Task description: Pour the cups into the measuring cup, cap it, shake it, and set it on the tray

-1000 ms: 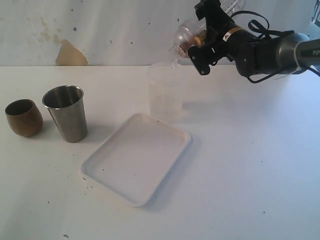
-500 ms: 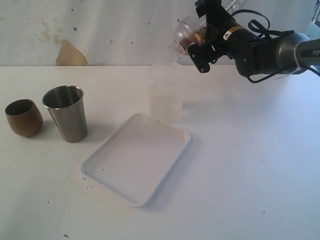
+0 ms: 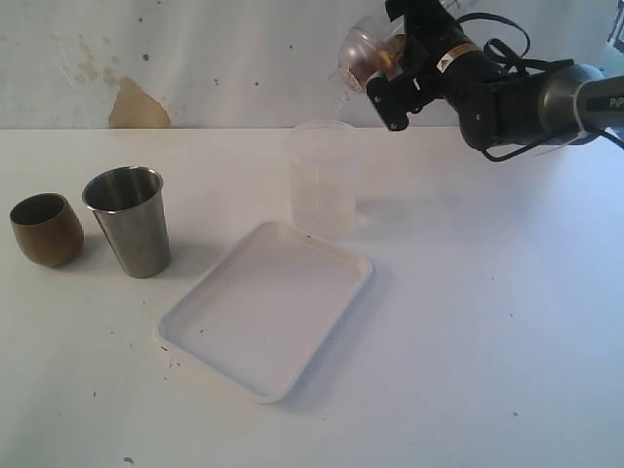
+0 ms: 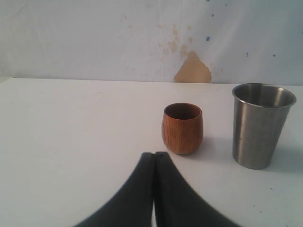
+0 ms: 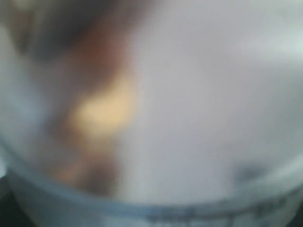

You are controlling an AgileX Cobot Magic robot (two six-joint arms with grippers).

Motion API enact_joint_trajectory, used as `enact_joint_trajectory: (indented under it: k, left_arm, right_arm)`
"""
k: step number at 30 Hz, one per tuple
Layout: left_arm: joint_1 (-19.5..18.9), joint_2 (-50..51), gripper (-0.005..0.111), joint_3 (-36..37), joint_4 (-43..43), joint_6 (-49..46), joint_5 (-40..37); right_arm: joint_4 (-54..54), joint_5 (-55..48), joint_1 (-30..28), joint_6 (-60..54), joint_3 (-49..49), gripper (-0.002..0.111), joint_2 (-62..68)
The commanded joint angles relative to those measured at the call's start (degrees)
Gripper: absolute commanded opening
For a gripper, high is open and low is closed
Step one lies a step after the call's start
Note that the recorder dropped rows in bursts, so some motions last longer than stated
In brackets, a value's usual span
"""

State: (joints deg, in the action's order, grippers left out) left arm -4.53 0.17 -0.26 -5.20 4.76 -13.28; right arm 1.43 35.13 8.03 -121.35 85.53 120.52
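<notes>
High up at the far right, the right claw point(image 3: 382, 66) is spread wide and grips a clear round cup point(image 3: 356, 54). It holds it tipped above the measuring cup point(image 3: 322, 175). That see-through cup stands upright on the tabletop point(image 3: 487, 312), just past the far edge of the tray point(image 3: 210, 341). It looks almost empty. Near the wooden cup point(image 4: 182, 128) and the steel cup point(image 4: 259, 127) on the left, the left claw point(image 4: 155, 158) is closed tight and holds nothing.

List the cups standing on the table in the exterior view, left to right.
wooden cup → steel tumbler → measuring cup. The tray is left out because it isn't a cup.
</notes>
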Motion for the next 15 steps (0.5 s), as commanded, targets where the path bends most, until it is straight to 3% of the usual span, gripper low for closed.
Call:
enact_joint_trajectory:
  k: [1,15]
  left_arm:
    - [0.13,-0.17,0.0,0.26,-0.31,0.12,-0.02]
    - [0.13,-0.17,0.0,0.26,-0.31,0.12,-0.02]
  right_arm:
    - [0.02,5.92,0.02,-0.71,0.65,0.0,-0.94]
    - [0.02,7.05,0.02,-0.71,0.65,0.0,-0.94]
